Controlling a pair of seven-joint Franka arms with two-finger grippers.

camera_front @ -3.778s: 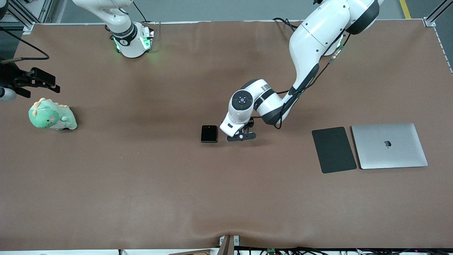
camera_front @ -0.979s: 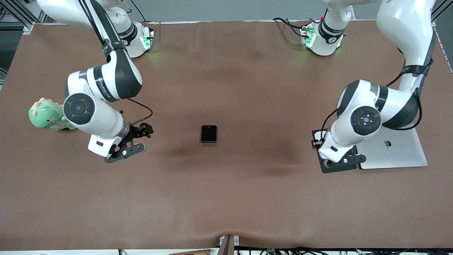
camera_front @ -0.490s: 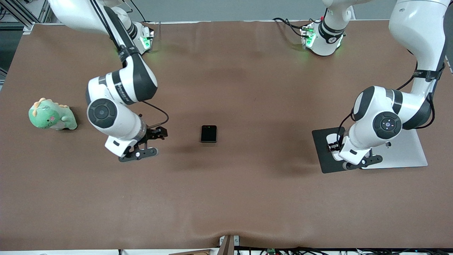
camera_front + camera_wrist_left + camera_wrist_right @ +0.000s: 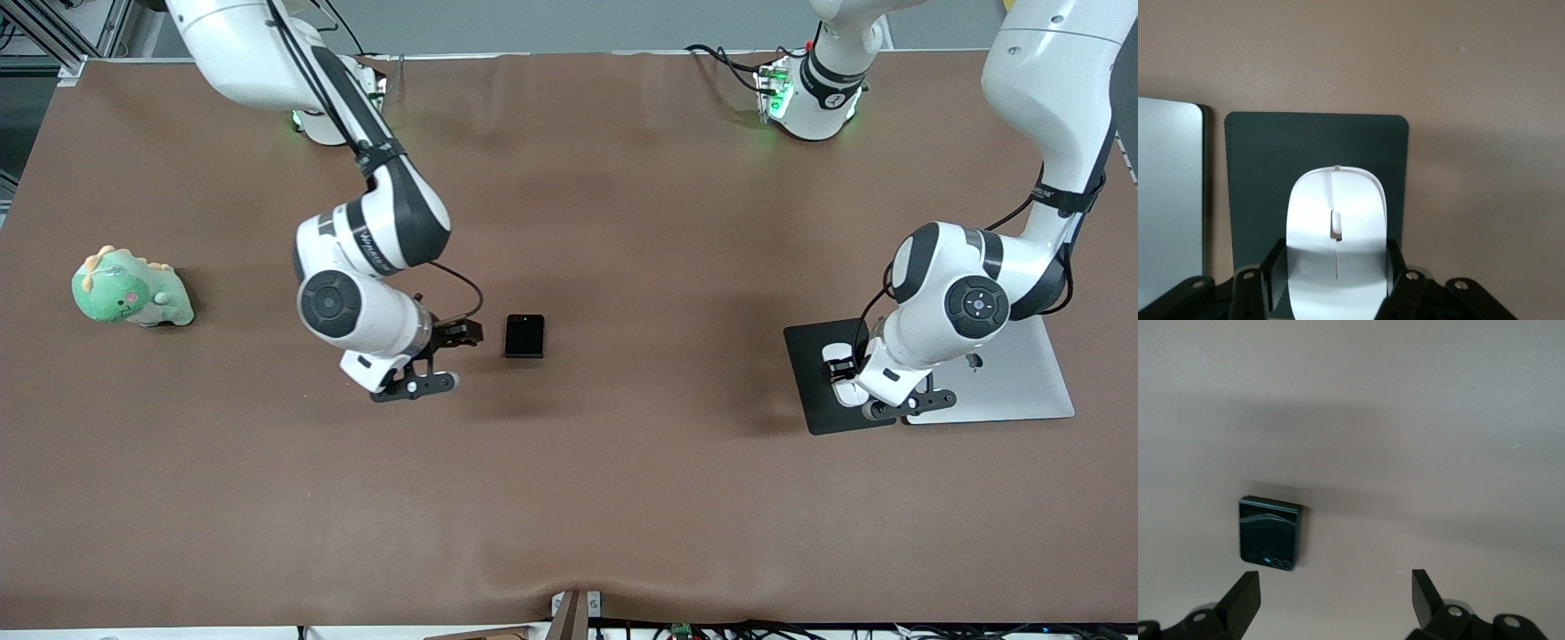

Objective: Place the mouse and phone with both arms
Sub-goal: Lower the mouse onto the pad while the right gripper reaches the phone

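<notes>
Brown matting covers the whole desk (image 4: 622,498), wrinkled a little along the edge nearest the front camera, and both arms are out over it. At the left arm's end the left tool (image 4: 876,391) sits low over a dark grey pad (image 4: 813,356), its fingers (image 4: 1271,263) clamped on the two sides of the mouse (image 4: 1337,233). From the wrist view the white shell lies lengthwise between the fingers, its thin centre line running straight out from the tool, with the pad spread beneath it; whether the mouse already touches the pad or hangs just above it, I cannot tell. A closed silver laptop (image 4: 1022,382) lies just beside the pad, toward the left arm's end of the desk, and the arm's forearm covers part of it in the front view. Toward the middle of the desk the right tool (image 4: 436,360) hangs just beside the phone (image 4: 524,336), on the side toward the right arm's end. Its fingers (image 4: 1243,599) stand wide apart and hold nothing. In the right wrist view the phone (image 4: 1269,533) lies flat on the matting ahead of one of the spread fingers, black and glossy, apart from both fingers. Well away from that tool, near the right arm's end of the desk, a small green plush toy (image 4: 132,289) sits on the matting alone.
</notes>
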